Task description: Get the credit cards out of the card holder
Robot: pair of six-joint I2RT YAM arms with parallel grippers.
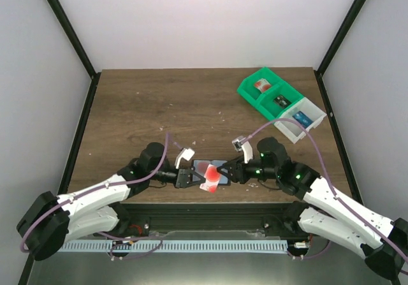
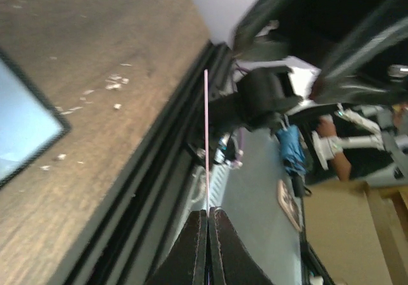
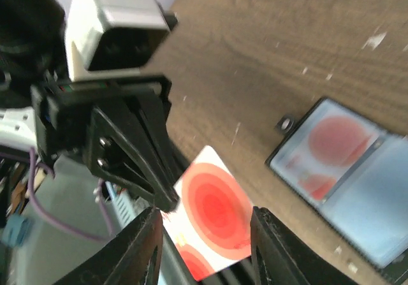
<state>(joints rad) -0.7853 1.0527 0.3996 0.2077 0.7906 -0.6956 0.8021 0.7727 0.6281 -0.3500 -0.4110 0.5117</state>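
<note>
One credit card (image 3: 213, 211), pale with red rings, is out of the card holder (image 3: 357, 176). I see it pinched in the left gripper (image 2: 208, 211), whose fingers are pressed together on its edge. From the left wrist camera this card shows only as a thin line. The right gripper (image 1: 224, 169) has its fingers partly open; in its own camera the card appears between them, not gripped. The card holder lies open and flat on the wooden table (image 1: 140, 106), near the front edge, between the two grippers. I see a second card (image 3: 338, 138) with a red circle sitting in one of its panels.
</note>
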